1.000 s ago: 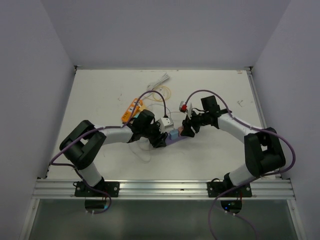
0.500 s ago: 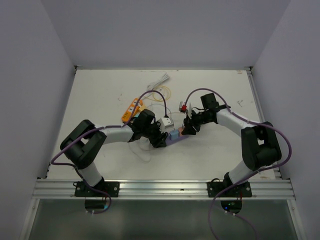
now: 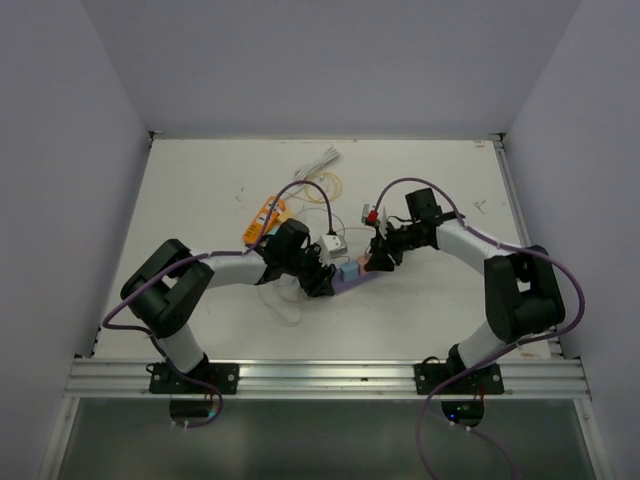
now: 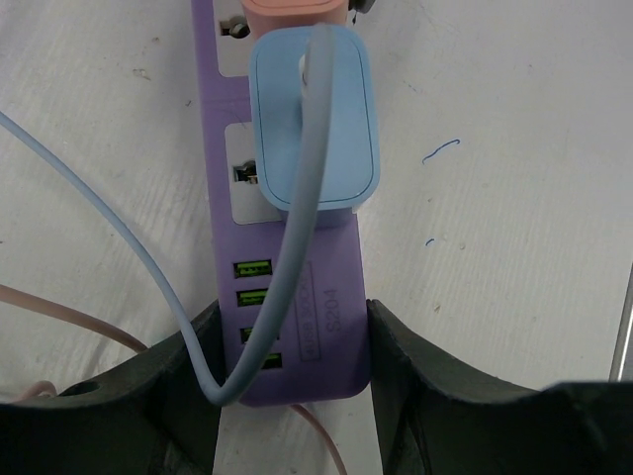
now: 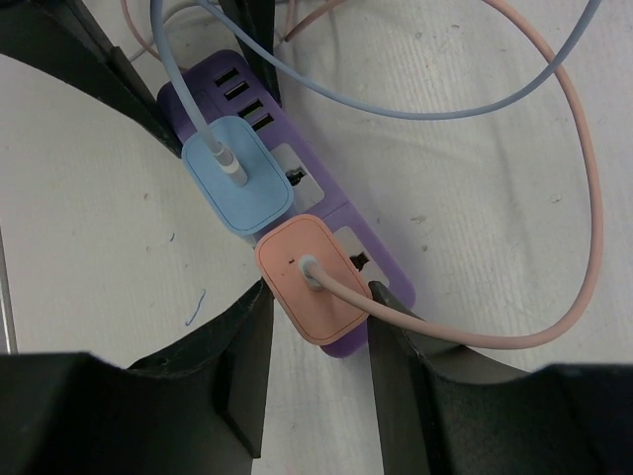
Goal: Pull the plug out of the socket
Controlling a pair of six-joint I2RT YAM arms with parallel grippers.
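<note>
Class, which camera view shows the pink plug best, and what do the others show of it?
The right wrist view: the pink plug sits large and central, seated in the purple power strip. The left wrist view catches only its edge at the top; the top external view shows a tiny pink spot.

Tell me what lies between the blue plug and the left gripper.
On the purple strip, green USB ports, crossed by a grey-blue cable; the left wrist view shows it.

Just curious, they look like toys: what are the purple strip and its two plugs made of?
The purple strip seems to be moulded plastic, matte, with crisp edges and printed lettering. The blue plug and the pink plug are likely smooth plastic, with a slight sheen and rounded corners.
</note>
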